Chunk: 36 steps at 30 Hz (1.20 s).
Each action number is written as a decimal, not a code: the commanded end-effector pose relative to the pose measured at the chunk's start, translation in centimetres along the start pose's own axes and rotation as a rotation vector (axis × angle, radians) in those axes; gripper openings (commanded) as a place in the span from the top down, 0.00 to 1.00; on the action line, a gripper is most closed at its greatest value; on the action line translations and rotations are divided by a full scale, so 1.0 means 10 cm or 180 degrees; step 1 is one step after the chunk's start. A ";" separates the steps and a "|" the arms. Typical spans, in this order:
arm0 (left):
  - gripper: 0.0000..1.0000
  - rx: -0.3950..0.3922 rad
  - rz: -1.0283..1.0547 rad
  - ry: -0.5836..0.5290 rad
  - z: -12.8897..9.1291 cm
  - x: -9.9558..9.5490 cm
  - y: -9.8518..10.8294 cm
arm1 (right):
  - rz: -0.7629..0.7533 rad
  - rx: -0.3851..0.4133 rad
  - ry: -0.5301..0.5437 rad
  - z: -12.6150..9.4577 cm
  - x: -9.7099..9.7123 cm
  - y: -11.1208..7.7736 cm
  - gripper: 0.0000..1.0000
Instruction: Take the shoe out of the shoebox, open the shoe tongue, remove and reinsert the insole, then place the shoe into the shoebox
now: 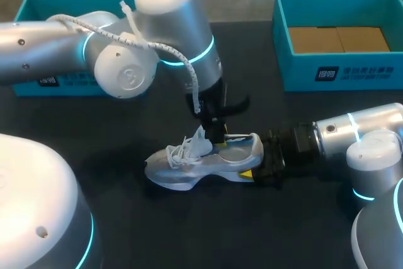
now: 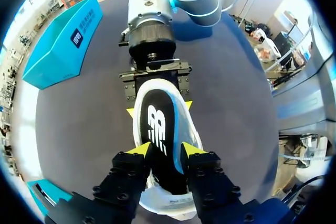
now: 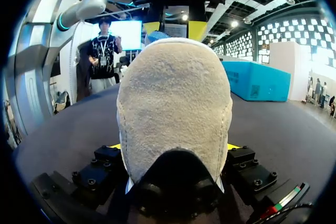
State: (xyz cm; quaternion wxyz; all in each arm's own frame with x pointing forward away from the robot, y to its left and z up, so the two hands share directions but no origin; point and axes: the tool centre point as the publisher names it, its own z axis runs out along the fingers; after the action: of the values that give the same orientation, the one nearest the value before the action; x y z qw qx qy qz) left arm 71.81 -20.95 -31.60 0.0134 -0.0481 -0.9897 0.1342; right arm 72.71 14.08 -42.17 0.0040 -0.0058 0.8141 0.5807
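Shoe (image 1: 204, 163) sits mid-bench, its heel clamped by the right end effector (image 1: 257, 160). The left end effector (image 2: 165, 150) is partly open, pinching the black insole (image 2: 157, 124) at the tongue end. My call: hold the heel firm, work the insole along the shoe's axis and clear of the laces (image 1: 182, 149); the open shoebox (image 1: 340, 70) is at the far right corner.

Black insole (image 2: 157, 121) in left claw's (image 2: 166, 149) grip
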 end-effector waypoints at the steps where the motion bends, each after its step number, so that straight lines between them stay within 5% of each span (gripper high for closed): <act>1: 0.67 -0.0034 0.0026 -0.0127 -0.05 0.09 -0.02 | -0.0001 0.0005 -0.0003 0.02 0.01 -0.02 1.00; 36: 0.66 -0.0186 -0.0104 -0.0920 0.09 0.11 -0.18 | -0.0001 0.0005 -0.0003 0.02 0.01 -0.02 1.00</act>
State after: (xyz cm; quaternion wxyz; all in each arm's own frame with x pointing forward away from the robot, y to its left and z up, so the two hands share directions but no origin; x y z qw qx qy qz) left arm 70.30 -22.54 -31.88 -0.1283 -0.0130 -0.9852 0.1130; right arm 72.71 14.08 -42.17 0.0040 -0.0058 0.8141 0.5807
